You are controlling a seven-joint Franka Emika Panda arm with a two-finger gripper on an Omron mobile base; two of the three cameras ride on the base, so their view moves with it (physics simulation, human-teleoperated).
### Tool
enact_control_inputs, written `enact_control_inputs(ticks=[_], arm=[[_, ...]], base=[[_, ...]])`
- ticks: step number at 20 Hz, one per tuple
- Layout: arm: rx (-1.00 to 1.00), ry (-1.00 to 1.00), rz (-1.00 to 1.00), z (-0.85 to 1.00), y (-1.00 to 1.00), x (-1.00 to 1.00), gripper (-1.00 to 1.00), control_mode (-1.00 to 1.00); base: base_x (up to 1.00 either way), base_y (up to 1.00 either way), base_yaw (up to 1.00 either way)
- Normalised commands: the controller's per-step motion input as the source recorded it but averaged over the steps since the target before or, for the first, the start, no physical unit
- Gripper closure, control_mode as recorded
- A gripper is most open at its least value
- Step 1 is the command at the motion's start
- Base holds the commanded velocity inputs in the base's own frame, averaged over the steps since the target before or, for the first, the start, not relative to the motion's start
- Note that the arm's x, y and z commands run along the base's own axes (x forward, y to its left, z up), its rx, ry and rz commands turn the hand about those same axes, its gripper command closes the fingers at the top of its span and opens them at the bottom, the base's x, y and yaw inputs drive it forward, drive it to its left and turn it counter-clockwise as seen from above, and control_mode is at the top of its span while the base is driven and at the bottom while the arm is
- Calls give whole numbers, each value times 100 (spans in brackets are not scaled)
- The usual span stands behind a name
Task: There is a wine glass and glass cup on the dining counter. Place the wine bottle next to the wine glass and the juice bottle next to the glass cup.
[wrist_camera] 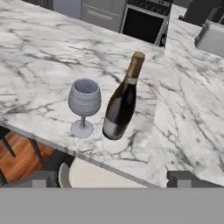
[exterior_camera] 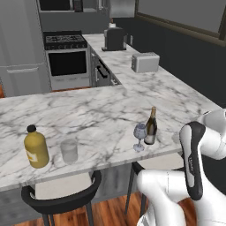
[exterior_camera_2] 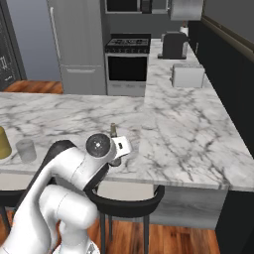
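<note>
gripper [wrist_camera: 113, 177] spread and empty, pulled back off the counter [exterior_camera: 88, 114] edge; wine bottle [wrist_camera: 122, 103] upright beside wine glass [wrist_camera: 84, 105]; juice bottle [exterior_camera: 36, 148] far left by cup [exterior_camera: 69, 151].

A toaster [exterior_camera: 145, 62] and coffee machine [exterior_camera: 114, 39] sit near the stove [exterior_camera: 66, 58].
</note>
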Motion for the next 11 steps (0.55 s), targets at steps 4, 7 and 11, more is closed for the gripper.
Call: enact_control_inputs(ticks=[4,7,11], arm=[[0,0,-14,26,4,-51,-100,-100],[0,0,-16,34,5,-47,-100,-100],[3,1,-16,38,4,-47,-100,-100]], base=[[0,0,0],[0,0,0],[0,0,0]])
